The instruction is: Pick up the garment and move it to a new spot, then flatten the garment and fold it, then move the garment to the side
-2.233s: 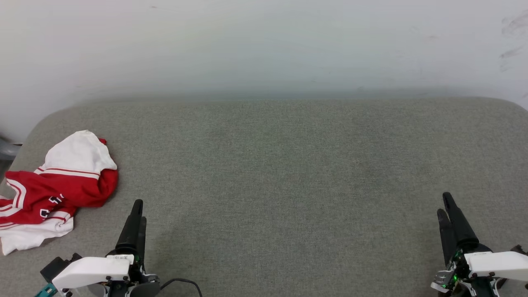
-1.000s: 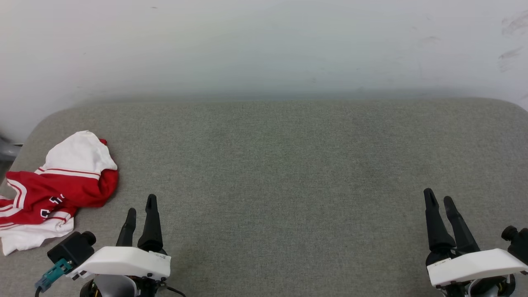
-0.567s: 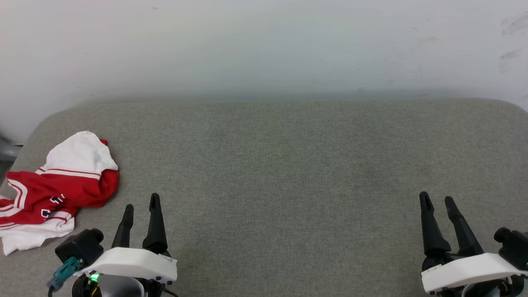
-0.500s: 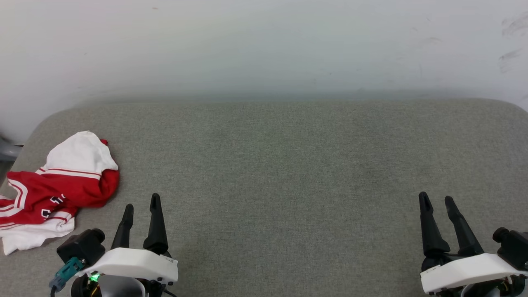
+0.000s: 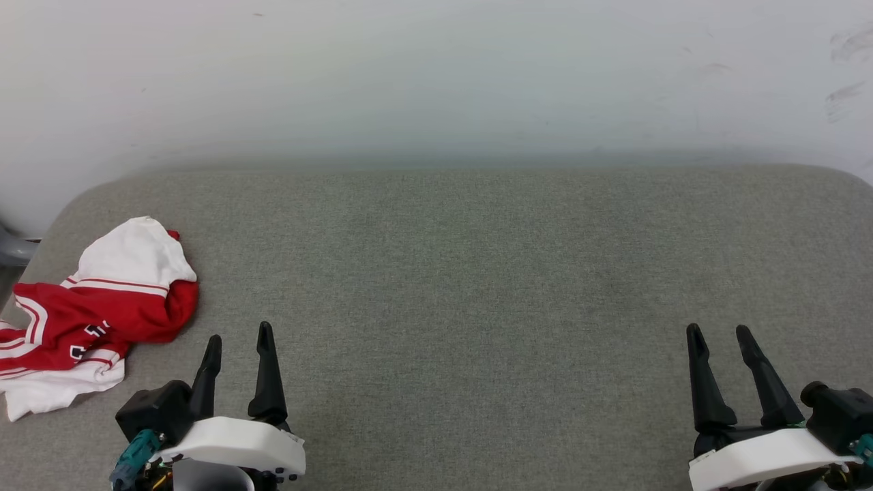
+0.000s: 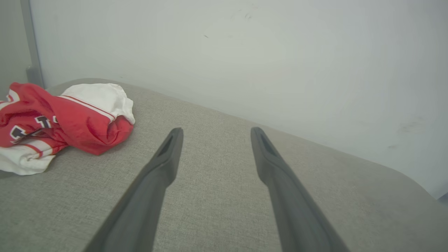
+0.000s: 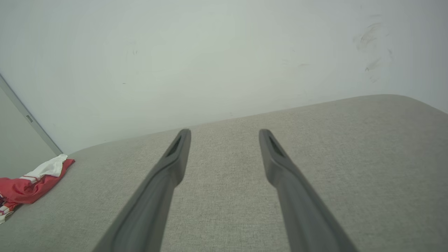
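The garment [image 5: 95, 314], a red jersey with white sleeves and black white-outlined letters, lies crumpled at the far left of the grey fabric surface [image 5: 477, 273]. It also appears as the garment [image 6: 59, 122] at the left in the left wrist view and as the garment [image 7: 31, 182] far left in the right wrist view. My left gripper [image 5: 239, 334] stands open just right of it, apart from it, with nothing between its fingers. At the lower right my right gripper [image 5: 716, 331] is open and empty, far from the cloth.
A pale wall [image 5: 436, 75] rises behind the surface's rounded far edge. A grey post [image 6: 31, 45] stands at the left, beyond the garment. Bare grey fabric stretches between the two grippers.
Both grippers rolled so their fingers now lie side by side, then drew back slightly toward the near edge. The left one shifted a little right. The garment lies as before.
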